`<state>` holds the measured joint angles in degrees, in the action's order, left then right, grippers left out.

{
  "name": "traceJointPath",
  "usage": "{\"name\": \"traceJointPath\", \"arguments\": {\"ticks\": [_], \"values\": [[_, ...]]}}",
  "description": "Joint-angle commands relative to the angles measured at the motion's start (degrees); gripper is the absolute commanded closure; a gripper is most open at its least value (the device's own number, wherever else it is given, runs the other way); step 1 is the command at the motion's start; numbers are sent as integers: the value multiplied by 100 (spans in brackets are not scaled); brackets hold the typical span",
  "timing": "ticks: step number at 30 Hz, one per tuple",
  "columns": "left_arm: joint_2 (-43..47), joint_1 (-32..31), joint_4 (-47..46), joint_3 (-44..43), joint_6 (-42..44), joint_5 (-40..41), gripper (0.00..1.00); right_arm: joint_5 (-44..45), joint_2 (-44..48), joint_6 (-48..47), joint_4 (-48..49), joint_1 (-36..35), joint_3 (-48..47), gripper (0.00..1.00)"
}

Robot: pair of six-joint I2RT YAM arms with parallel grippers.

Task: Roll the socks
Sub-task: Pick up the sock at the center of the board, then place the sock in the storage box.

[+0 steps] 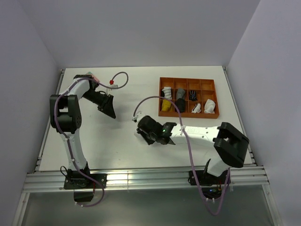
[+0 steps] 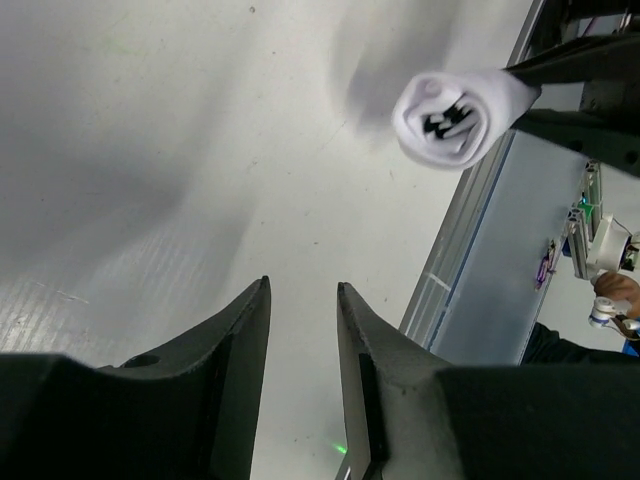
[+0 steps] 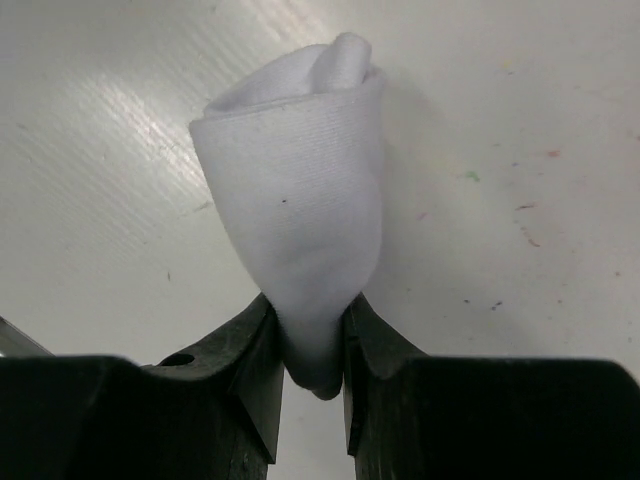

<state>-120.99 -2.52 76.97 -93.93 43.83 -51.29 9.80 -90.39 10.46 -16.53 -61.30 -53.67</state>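
The right gripper is clamped on the narrow end of a rolled white sock, which sticks out ahead of its fingers over the table near the middle. The left gripper, well apart at the far left, holds nothing, its jaws parted, and faces the sock's rolled end. The orange tray at far right holds more socks.

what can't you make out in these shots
- right wrist view: lower end of the white sock buried inside the right gripper
- top view: that sock lost against the gripper's dark body
- top view: rolls in the orange tray too small to tell patterns
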Motion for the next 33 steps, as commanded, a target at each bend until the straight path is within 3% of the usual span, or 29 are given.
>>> {"name": "traceJointPath", "arguments": {"ticks": [1, 12, 18, 33], "values": [[374, 33, 98, 120, 90, -347, 62, -49, 495, 193, 19, 258, -38, 100], [822, 138, -323, 551, -138, -540, 64, 337, 1014, 447, -578, 1348, -627, 100], [1060, 164, -341, 551, -138, -672, 64, 812, 1032, 668, -965, 2393, -1206, 100], [849, 235, 143, 182, 380, -1295, 64, 2921, -215, 448, -1563, 4749, -2437, 100]]}}
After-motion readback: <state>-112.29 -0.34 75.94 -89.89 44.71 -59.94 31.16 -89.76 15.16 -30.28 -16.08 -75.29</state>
